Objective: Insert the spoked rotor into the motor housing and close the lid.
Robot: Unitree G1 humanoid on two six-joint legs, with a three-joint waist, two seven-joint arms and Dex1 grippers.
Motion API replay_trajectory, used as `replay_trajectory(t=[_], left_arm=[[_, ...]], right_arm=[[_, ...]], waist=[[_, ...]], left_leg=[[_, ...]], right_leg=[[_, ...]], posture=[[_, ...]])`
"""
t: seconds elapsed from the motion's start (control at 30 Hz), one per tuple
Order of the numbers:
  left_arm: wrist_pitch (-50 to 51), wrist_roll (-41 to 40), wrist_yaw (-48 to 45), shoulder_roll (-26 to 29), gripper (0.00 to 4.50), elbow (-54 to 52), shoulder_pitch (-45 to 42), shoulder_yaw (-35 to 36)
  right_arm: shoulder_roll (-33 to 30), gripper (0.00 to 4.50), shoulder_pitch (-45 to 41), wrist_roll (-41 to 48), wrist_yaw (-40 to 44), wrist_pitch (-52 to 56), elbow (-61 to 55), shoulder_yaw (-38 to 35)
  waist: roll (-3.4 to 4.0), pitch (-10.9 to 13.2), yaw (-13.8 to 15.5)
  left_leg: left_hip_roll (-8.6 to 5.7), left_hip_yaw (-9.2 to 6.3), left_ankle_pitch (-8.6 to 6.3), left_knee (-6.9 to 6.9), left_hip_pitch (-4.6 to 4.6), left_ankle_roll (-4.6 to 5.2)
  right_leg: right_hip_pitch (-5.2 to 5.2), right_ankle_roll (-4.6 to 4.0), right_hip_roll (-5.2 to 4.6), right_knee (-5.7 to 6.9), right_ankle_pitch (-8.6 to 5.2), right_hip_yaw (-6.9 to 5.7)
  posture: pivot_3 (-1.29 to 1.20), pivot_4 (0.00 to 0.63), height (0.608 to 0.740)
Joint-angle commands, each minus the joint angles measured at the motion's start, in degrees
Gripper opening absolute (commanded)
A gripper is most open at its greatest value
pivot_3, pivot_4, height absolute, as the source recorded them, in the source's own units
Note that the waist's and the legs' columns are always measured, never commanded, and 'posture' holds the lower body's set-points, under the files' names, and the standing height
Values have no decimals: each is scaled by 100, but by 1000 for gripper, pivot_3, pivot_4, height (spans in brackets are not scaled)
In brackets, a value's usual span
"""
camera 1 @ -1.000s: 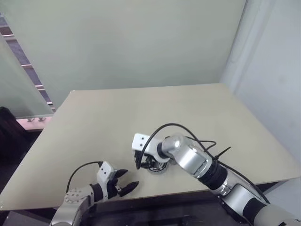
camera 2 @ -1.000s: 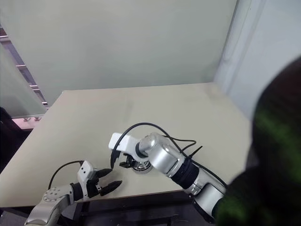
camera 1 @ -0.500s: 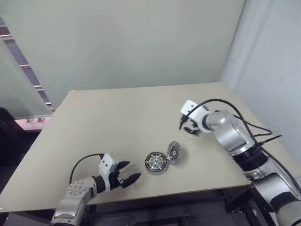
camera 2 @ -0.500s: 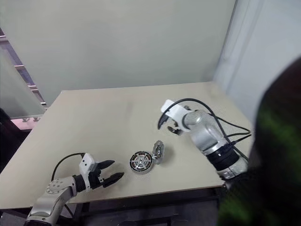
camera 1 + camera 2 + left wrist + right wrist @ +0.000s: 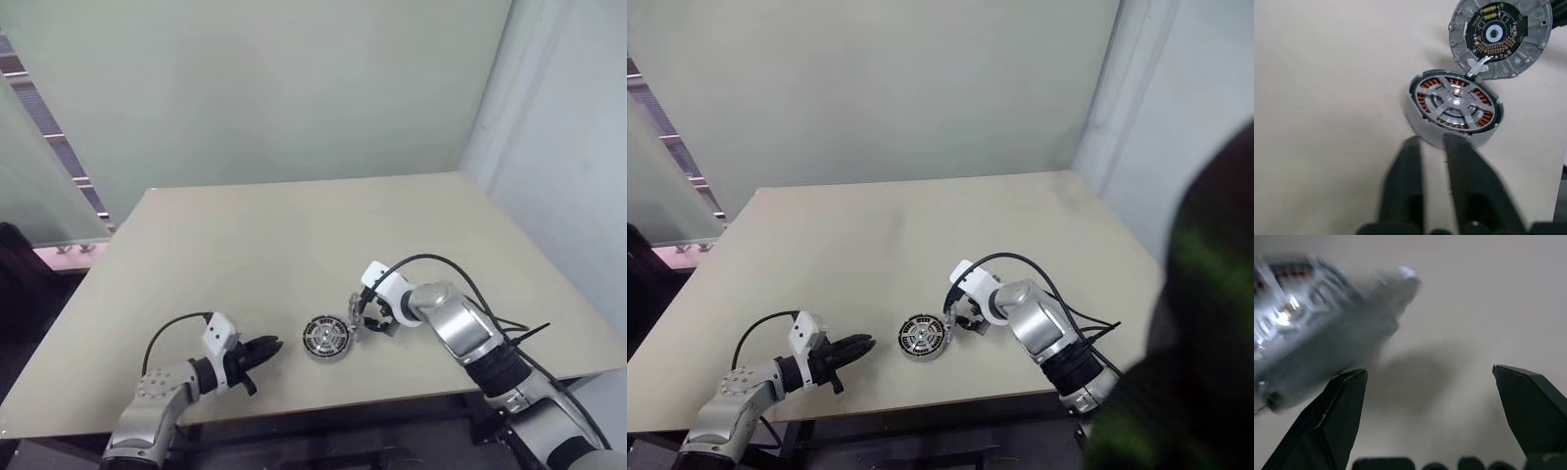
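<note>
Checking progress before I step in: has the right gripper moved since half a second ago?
Yes. The right gripper has come down and toward the motor housing, now open beside the raised lid.

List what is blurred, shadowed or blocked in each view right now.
Right wrist view: the lid is smeared by blur and throws a soft shadow on the table; the right tool has its fingers wide apart. Left wrist view: the motor housing is sharp, while the closed left tool is out of focus. Right eye view: a dark greenish blob blocks the corner.
</note>
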Motion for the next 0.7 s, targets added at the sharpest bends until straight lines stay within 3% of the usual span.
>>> replay_trajectory(t=[0.03, 0.5, 0.7], left_arm=[[-29, -73, -14, 86, 20, -157, -43, 142], [-14, -71, 56, 110, 20, -263, 9, 188], [5, -102, 89, 112, 20, -364, 75, 203]], right_arm=[[343, 4500, 28, 327, -176, -42, -346, -353], [827, 4500, 290, 432, -339, -598, 259, 86], [885, 4500, 287, 641, -196, -1203, 672, -141]], waist=[[0, 0, -2], [1, 1, -6], [1, 1, -6]], left_leg=[[0, 0, 0, 0, 0, 0], [2, 2, 0, -2, 4, 0], [2, 2, 0, -2, 5, 0]], right_leg=[[0, 0, 0, 0, 0, 0], [0, -1, 1, 2, 0, 0], [0, 0, 1, 2, 0, 1]], posture=[[0, 0, 740], [0, 0, 740], [0, 0, 740]])
